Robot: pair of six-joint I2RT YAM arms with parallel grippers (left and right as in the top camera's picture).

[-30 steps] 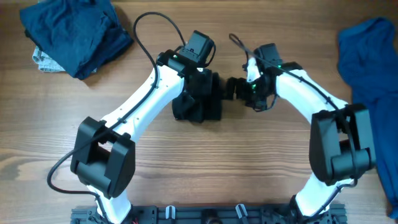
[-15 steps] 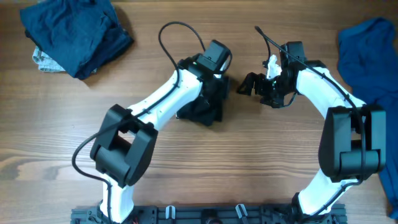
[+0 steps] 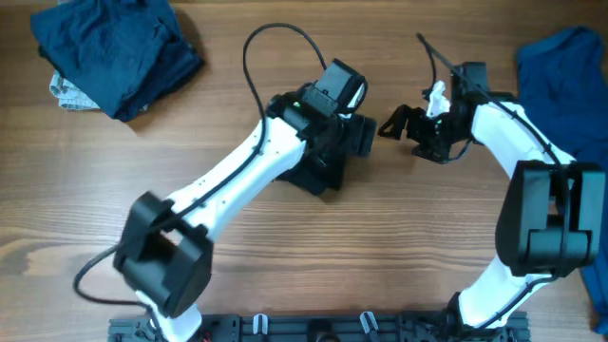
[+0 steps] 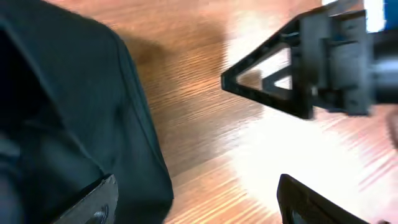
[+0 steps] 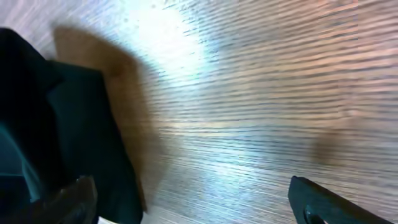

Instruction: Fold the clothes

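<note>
The left end effector (image 3: 361,138) hangs with its fingers spread wide, one of them over the bunched black shirt (image 3: 318,173) and bare table (image 3: 380,247) showing across the rest of the gap (nothing is gripped). The right end effector (image 3: 391,123) is spread wide too and empty. It sits just beside the shirt's right edge, facing the left one. Well apart from both, a dark navy pile (image 3: 114,47) lies at the far left corner and a royal-blue piece (image 3: 560,85) at the right edge.
</note>
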